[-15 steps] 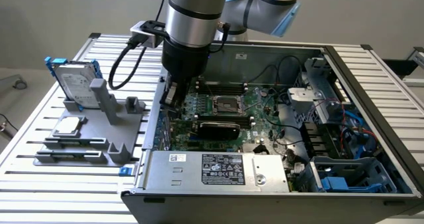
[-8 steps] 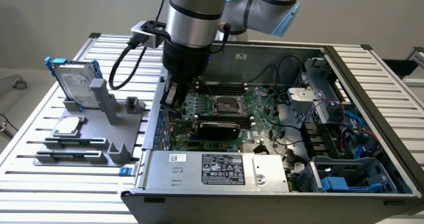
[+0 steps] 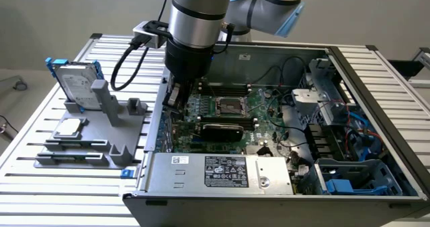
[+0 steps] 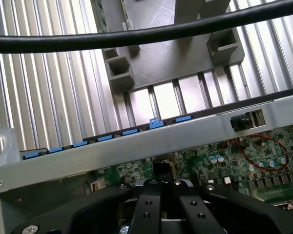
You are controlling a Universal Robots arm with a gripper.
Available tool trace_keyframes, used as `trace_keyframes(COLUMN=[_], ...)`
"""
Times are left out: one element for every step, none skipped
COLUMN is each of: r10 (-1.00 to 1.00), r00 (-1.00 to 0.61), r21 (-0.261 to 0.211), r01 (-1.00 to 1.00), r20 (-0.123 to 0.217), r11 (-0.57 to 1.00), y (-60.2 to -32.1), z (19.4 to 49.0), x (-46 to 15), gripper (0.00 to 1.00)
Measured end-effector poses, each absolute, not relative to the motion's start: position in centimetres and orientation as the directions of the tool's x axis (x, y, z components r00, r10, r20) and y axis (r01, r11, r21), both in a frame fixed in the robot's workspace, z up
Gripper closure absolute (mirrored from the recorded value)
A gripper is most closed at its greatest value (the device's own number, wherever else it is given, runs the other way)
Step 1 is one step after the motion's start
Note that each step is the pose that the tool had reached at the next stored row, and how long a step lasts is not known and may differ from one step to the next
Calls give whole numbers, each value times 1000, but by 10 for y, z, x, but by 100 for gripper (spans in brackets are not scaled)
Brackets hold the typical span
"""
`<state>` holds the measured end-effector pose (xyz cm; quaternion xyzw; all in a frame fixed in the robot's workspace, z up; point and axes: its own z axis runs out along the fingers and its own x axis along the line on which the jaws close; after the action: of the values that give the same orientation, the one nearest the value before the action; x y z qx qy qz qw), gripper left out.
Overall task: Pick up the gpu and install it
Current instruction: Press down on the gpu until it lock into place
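Power supply: silver box with a black label [image 3: 225, 171] sat at the near edge of the open computer case [image 3: 349, 68], closest to the exterior camera.
Gripper: [image 3: 176, 98] hung low inside the case over the motherboard's [image 3: 269, 114] edge nearest the exterior view's left wall; in the wrist view its black fingers [image 4: 162, 202] met, pressed together and clenched, with nothing seen between them.
Gpu: black rounded shroud [image 3: 222, 131] lay seated across the motherboard, just below the CPU socket [image 3: 228, 106], toward the power supply.
Gpu relative to gripper: apart from the gripper, to its lower right in the exterior view, not touched by the fingers.
Arm: grey tube [image 3: 195, 15] came straight down from above, a black cable [image 3: 124, 66] looping off its side.
Fixture: grey holder [image 3: 100, 131] stood on the slatted table [image 3: 40, 106] outside the case, at the exterior view's left.
Hard drive: silver drive with blue rails [image 3: 75, 81] stood upright in the holder.
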<state>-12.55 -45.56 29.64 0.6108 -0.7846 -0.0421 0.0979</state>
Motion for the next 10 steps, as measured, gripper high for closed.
trace_keyframes(r10=[-967,-967,-967,-967,-967,-967,-967,-967,-967,-967], r00=[-235,-235,-235,-234,-234,-234,-234,-234,-234,-234], r21=[186,186,187,189,190,191,192,192,193,193], r01=[-950,-950,-950,-950,-950,-949,-949,-949,-949,-949], r20=[102,101,101,100,100,99,98,97,97,96], r11=[250,250,250,250,250,250,249,249,249,249], y=[-456,-456,-456,-456,-456,-456,-456,-456,-456,-456], z=[297,297,297,297,297,297,298,298,298,298], x=[-126,-126,-126,-126,-126,-126,-126,-126,-126,-126], gripper=[89,89,89,89,89,89,89,89,89,89])
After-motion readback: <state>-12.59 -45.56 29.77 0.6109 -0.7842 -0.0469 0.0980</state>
